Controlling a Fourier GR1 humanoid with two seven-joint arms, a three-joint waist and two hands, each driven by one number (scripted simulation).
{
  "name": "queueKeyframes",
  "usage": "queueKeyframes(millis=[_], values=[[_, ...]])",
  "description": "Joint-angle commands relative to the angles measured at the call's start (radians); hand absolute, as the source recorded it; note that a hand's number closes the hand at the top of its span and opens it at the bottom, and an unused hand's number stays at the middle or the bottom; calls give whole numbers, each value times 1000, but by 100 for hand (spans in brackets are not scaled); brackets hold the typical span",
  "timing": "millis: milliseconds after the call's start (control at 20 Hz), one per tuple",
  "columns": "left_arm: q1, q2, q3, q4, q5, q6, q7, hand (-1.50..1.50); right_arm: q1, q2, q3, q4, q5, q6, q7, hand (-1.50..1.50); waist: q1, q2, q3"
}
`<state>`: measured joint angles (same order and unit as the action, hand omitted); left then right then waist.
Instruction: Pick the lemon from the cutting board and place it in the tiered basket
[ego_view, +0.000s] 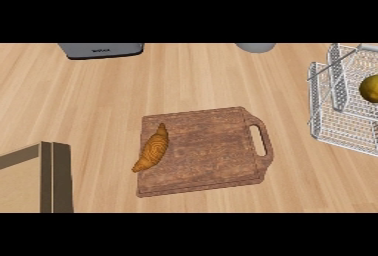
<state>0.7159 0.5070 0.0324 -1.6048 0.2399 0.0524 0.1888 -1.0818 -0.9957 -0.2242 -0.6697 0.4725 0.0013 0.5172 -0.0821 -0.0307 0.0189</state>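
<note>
So there's a croissant (151, 148) sitting on the left side of the brown cutting board (214, 155), a grey appliance (101, 49) at the far edge of the tabletop (184, 80), and a box-like thing (37, 177) lower left. The lemon (370, 88), yellow-green and round, already sits in the wire tiered basket (332, 115) at right. Neither hand shows, so can't tell about the fingers.

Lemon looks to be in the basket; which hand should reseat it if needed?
Right, probably. The tiered basket sits at the view's far right with the lemon in it, so the robot's right side is nearer. Neither hand shows now, so side alone decides.
</note>
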Motion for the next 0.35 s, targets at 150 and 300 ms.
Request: queueKeyframes(millis=[150,300], values=[[-194,-51,33,-90,48,24,-66,0,40,-40,-209,-6,-194,1,-84,-150,-79,-1,-14],[-148,-60,31,-88,33,24,-101,0,114,-42,-251,-5,-253,78,-134,-150,-88,-8,-15]])
